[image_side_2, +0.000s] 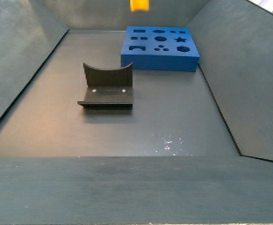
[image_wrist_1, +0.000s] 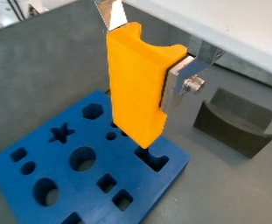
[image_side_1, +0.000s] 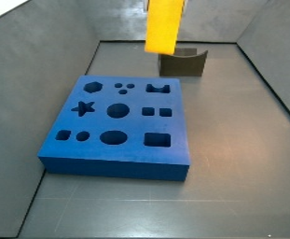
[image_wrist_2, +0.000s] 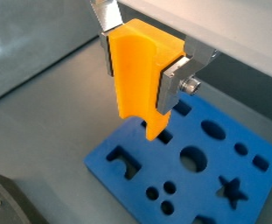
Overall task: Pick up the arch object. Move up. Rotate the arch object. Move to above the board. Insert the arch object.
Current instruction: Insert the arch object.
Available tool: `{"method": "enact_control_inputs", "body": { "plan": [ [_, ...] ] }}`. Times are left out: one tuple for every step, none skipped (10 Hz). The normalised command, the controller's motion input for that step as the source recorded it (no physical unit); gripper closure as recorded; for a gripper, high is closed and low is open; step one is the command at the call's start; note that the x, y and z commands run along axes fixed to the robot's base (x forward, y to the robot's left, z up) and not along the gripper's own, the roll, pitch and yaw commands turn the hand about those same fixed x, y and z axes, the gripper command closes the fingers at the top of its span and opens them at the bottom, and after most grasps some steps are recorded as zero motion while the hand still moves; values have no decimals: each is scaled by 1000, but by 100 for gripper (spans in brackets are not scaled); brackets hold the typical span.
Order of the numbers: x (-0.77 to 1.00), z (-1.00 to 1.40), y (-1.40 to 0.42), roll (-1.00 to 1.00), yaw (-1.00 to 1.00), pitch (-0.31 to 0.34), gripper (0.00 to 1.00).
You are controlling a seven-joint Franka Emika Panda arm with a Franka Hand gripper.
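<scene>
My gripper point(image_wrist_1: 144, 52) point(image_wrist_2: 142, 57) is shut on the arch object point(image_wrist_1: 136, 83) point(image_wrist_2: 138, 79), an orange-yellow block. It is clamped by its sides between the two silver fingers and hangs upright with its curved notch running down one side. The blue board point(image_wrist_1: 86, 201) point(image_wrist_2: 219, 166) with its shaped holes lies on the floor below, and the block's lower end hangs over the board's edge by the arch-shaped hole. Both side views show the arch object point(image_side_1: 165, 26) point(image_side_2: 140, 4) high above the board point(image_side_1: 134, 126) point(image_side_2: 162, 63), clear of it. The gripper itself is out of frame there.
The dark fixture point(image_wrist_1: 237, 118) point(image_side_1: 181, 63) point(image_side_2: 104, 86) with a curved dip stands on the floor beside the board. Grey sloping walls enclose the floor on all sides.
</scene>
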Motion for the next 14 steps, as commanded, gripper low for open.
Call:
{"method": "enact_control_inputs", "body": {
  "plan": [
    [46, -1000, 320, 0, 0, 0, 100],
    [0, -1000, 337, 0, 0, 0, 100],
    [60, -1000, 320, 0, 46, -1, 100],
    [211, -1000, 194, -17, 14, -21, 100],
    [177, -1000, 123, 0, 3, 0, 100],
    [0, -1000, -6, 51, 77, -16, 100],
    [-160, -723, -60, 140, 0, -7, 100],
    [0, -169, 83, 64, -54, 129, 100],
    [0, -114, 0, 99, 0, 37, 100],
    [14, -343, 0, 0, 0, 0, 100],
    [140, -354, 0, 0, 31, -11, 100],
    [297, -337, 0, -21, 66, 0, 100],
    [366, -337, 0, -27, 49, 0, 100],
    [289, -351, 0, -41, 0, -10, 100]
  ]
}}
